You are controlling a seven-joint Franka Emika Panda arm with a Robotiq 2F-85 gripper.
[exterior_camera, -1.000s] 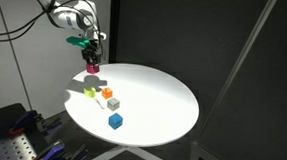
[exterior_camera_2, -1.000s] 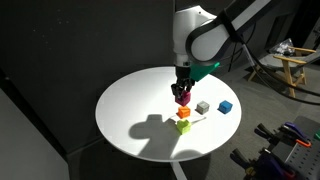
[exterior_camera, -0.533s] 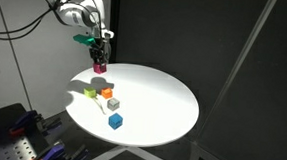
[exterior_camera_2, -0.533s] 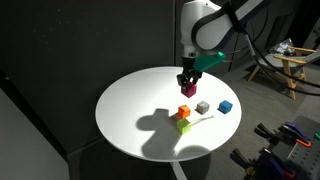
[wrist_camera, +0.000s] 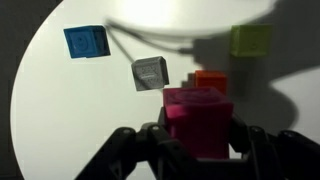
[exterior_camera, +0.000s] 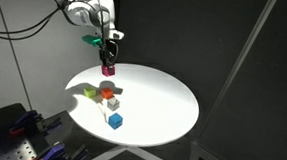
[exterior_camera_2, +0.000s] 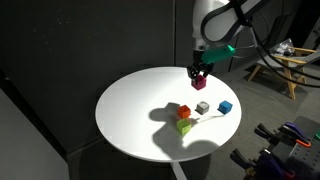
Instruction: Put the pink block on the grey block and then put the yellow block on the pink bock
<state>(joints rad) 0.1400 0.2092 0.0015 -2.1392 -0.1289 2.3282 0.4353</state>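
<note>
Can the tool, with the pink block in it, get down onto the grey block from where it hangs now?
Probably yes. The tool holds the pink block in the air, the top of the grey block is bare, and the orange block stands apart from it.

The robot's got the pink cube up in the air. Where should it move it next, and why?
Probably sideways, until the pink block hangs right over the grey block, before lowering. The gripper is shut on the pink block, well above the table, and in the wrist view the grey block sits off to one side, not underneath, with its top bare.
</note>
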